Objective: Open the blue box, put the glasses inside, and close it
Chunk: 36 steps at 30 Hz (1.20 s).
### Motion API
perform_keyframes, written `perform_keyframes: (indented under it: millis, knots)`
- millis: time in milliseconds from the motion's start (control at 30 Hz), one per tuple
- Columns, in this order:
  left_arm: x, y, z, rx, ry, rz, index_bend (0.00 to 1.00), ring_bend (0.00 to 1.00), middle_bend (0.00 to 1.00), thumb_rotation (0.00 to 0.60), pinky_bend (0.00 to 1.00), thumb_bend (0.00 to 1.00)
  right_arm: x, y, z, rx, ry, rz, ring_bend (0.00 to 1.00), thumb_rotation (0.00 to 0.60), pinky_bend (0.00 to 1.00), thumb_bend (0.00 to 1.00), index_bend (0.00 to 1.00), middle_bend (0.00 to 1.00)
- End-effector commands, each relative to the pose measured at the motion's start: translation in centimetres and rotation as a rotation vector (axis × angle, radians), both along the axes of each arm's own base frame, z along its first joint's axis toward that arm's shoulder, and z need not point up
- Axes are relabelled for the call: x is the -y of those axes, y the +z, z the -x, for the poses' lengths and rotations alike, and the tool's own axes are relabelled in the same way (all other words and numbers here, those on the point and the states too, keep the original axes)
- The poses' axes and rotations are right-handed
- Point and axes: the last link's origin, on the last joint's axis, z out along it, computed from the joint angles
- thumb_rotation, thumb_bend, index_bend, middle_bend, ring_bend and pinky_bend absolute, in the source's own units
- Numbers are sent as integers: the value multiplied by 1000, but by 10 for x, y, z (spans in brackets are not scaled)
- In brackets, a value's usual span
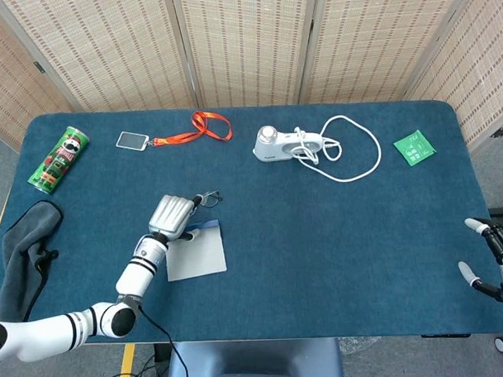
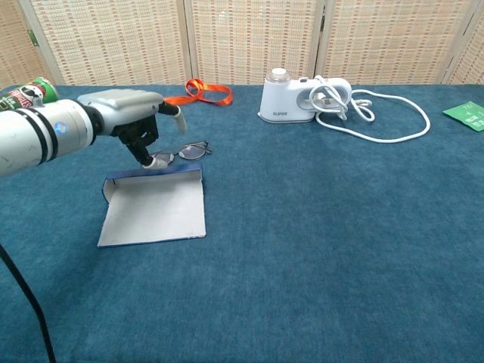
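Observation:
The blue box lies opened flat on the table, its white inside facing up and a low blue wall along its far edge. The glasses rest on the cloth just behind that edge. My left hand hovers over the box's far left corner. Its fingers curl down to the left lens, the thumb stands apart, and it holds nothing. My right hand hangs off the table's right front corner with fingers spread.
A green chip can and a dark cloth lie at the left. An orange lanyard with a badge, a white device with its cable, and a green packet line the back.

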Motion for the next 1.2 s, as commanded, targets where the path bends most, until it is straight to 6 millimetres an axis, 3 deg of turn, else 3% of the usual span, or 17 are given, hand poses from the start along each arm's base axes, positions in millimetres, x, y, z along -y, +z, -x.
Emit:
perform_keyframes:
  millis: [33, 267, 400, 700, 967, 1200]
  knots:
    - [-15, 8, -13, 58, 30, -41, 338, 844, 900, 600, 903, 296, -1, 1, 0, 0, -2, 1, 253, 600, 218, 279, 189, 216]
    - [-45, -7, -7, 33, 129, -86, 446, 860, 912, 600, 905, 296, -3, 1, 1, 0, -7, 3, 257, 600, 218, 279, 189, 216]
    - [-54, -14, 1, 39, 181, -83, 455, 866, 917, 600, 905, 296, -3, 3, 1, -3, -9, 9, 259, 600, 218, 279, 189, 217]
    - [-58, -29, 14, 7, 230, -58, 463, 868, 921, 600, 905, 298, -3, 2, 1, -3, -10, 7, 263, 600, 218, 279, 189, 224]
    - [-62, -40, 11, -7, 234, -51, 499, 868, 921, 600, 905, 405, -4, 4, 1, -12, -12, 11, 263, 600, 218, 279, 189, 224]
    - [-65, -46, 14, -15, 259, -56, 501, 868, 921, 600, 905, 430, -5, 4, 1, -11, -13, 15, 263, 600, 218, 279, 189, 224]
